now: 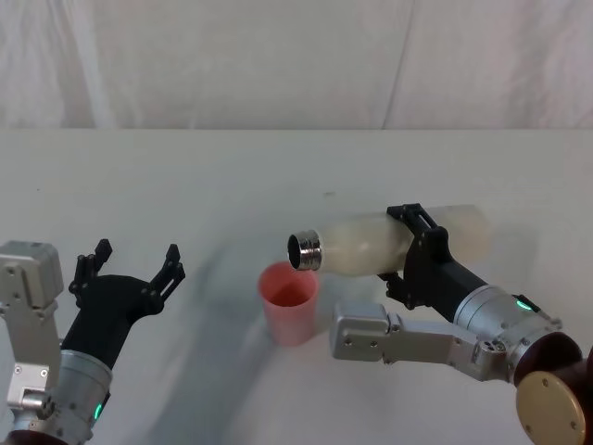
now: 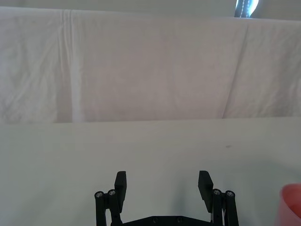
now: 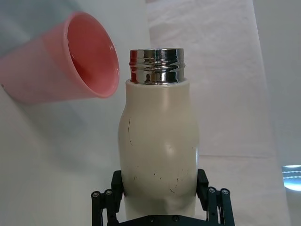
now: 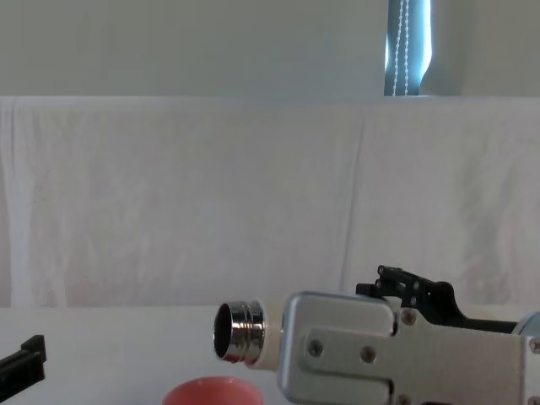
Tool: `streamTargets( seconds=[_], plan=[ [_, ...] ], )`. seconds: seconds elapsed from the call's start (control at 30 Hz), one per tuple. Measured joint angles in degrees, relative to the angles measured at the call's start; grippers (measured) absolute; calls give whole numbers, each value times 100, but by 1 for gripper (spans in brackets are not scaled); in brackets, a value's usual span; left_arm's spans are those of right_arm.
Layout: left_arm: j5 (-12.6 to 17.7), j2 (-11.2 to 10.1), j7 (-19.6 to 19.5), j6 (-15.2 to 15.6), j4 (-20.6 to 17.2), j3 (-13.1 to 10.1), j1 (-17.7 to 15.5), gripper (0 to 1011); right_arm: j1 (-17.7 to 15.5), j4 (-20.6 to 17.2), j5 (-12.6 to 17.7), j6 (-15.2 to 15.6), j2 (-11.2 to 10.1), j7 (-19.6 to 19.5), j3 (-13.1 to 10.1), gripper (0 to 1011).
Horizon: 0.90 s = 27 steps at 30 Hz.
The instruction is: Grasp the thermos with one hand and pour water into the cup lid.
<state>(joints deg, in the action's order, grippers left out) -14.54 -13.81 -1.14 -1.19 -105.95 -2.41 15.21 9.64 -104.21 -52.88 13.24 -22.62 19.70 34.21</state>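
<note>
My right gripper [image 1: 414,252] is shut on the thermos [image 1: 380,243], a cream-white bottle held tipped on its side above the table. Its shiny steel neck [image 1: 305,250] points left and hangs just over the rim of the cup lid [image 1: 289,301], a small pink cup standing upright on the table. In the right wrist view the thermos [image 3: 159,150] sits between the fingers with the cup lid [image 3: 66,59] beside its mouth. The chest view shows the steel neck [image 4: 239,332] above the pink rim [image 4: 211,391]. My left gripper [image 1: 130,266] stands open at the near left, holding nothing.
The white table [image 1: 232,176] runs back to a white cloth backdrop [image 1: 296,56]. The pink cup lid's edge [image 2: 291,202] shows off to one side of the left wrist view, well apart from the left gripper [image 2: 162,184].
</note>
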Motion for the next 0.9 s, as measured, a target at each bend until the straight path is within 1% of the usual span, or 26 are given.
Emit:
streamTargets(
  seconds=[0.53,0.9],
  plan=[
    [0,0,0,0,0,0,0,1001,-63,-76,-330,74,-37,-26,-3,952],
    [0,0,0,0,0,0,0,1001,-59,-31,-457,79,-27,-48,11,952]
  ],
)
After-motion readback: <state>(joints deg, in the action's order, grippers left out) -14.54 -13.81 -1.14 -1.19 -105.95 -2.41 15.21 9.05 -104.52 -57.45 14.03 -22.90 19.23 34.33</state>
